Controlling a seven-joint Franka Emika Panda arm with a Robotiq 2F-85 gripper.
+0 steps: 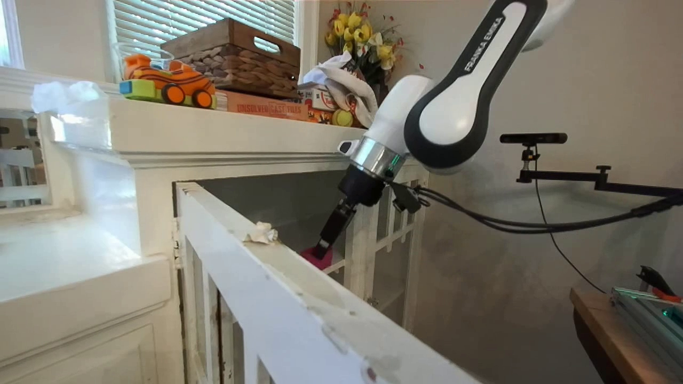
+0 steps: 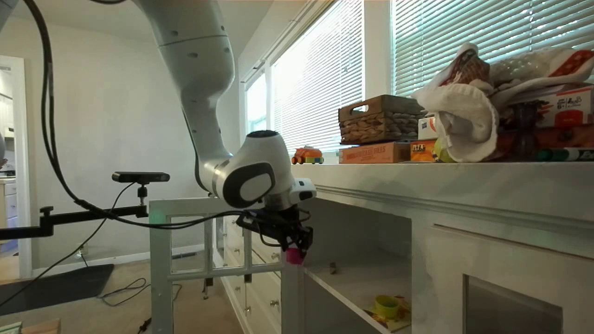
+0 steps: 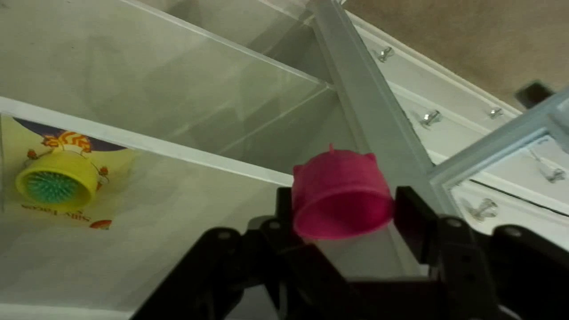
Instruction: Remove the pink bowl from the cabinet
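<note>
My claw (image 3: 344,202) is gripping the pink bowl (image 3: 340,178), one finger (image 3: 413,218) against each side. The bowl hangs there with its open mouth turned toward my wrist camera and small nubs showing on the end away from it. In both exterior views I see claw and bowl at the opening of the cabinet (image 2: 421,260), lower than its moulded ledge (image 1: 240,130); whether the bowl is wholly clear of the interior I can't tell.

To the left of the claw in my wrist view, a yellow cup (image 2: 387,309) stands on a printed card (image 3: 100,209) on the cabinet shelf (image 3: 186,213), with something green and bristly (image 3: 52,187) inside it. Between the claw and that cup, in an exterior view, a small brown object (image 2: 332,268) sits on the shelf, too small for me to make out.

The glass-paned door (image 1: 299,314) stands open beside the claw, a pale crumpled scrap (image 1: 261,233) lying on its top rail. Right of the claw in the wrist view I have white drawers (image 3: 453,133) with clear knobs (image 3: 430,118). Higher than the claw, along the ledge, are an orange toy car (image 1: 176,80), a woven basket (image 1: 251,66) resting on a flat box (image 1: 267,108), and yellow flowers (image 1: 355,32).
</note>
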